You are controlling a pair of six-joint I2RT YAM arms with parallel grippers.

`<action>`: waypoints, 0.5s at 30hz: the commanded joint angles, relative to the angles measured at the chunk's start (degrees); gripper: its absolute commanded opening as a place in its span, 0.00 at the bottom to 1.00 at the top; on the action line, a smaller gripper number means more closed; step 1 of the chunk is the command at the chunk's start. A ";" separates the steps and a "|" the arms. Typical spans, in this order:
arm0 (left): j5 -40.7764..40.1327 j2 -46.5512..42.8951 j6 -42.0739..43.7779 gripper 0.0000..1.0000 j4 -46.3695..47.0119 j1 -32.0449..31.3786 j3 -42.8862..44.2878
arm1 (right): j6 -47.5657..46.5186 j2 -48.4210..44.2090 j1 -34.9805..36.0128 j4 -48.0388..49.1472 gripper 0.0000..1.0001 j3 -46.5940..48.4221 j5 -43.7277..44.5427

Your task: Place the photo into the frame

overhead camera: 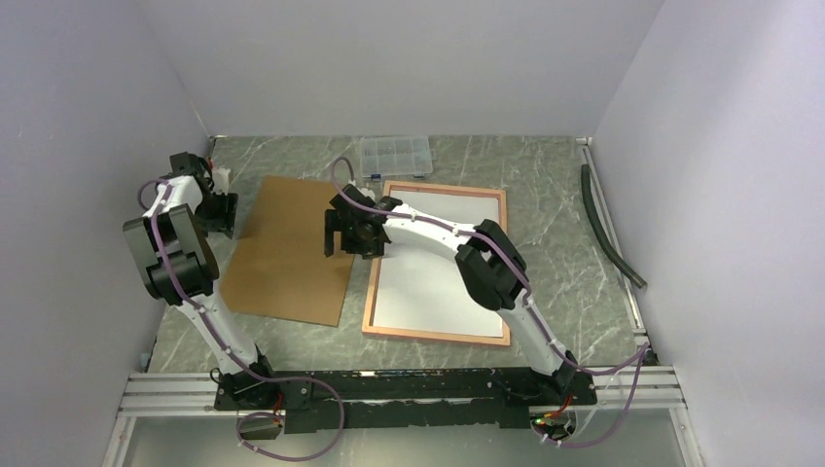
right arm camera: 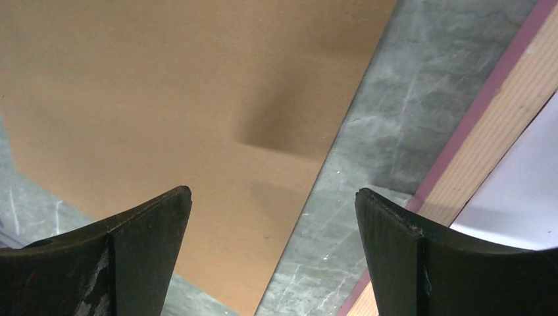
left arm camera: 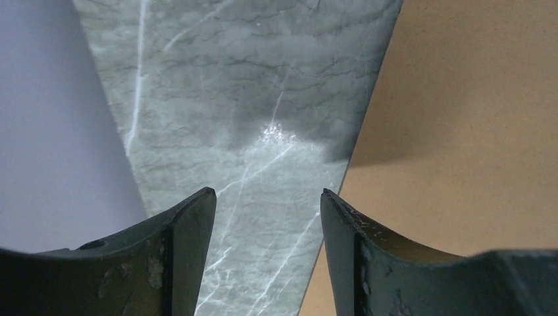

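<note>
The frame [overhead camera: 438, 337] lies flat at centre right with its wood-brown back up and a pink outer edge; its rim also shows in the right wrist view [right arm camera: 500, 138]. A white sheet [overhead camera: 438, 282] fills its opening [right arm camera: 526, 191]. No printed mountain picture shows, so I cannot tell whether this sheet is the photo face down. My right gripper [overhead camera: 331, 238] is open and empty over the gap between the frame's left rim and the brown backing board [overhead camera: 287, 263], as the right wrist view [right arm camera: 273, 194] shows. My left gripper [overhead camera: 229, 216] is open and empty at the board's left edge [left arm camera: 268, 193].
A small clear compartment box [overhead camera: 395, 154] stands at the back, just behind the frame. A dark hose [overhead camera: 608, 229] lies along the right wall. The brown board [left arm camera: 474, 131] lies flat on the marbled table [left arm camera: 250, 99]. Walls close in on the left, back and right.
</note>
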 commanded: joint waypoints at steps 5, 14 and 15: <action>-0.08 3.23 -2.36 0.60 2.33 -1.22 -1.70 | 3.31 1.64 -0.29 -0.30 0.99 2.05 2.77; 1.71 5.64 -2.66 0.47 2.80 -3.71 -5.63 | 5.73 4.77 -0.31 3.24 0.99 2.96 -1.25; 2.55 5.67 -2.78 0.46 2.23 -3.86 -5.81 | 6.28 4.77 -0.39 3.97 0.99 2.71 -1.86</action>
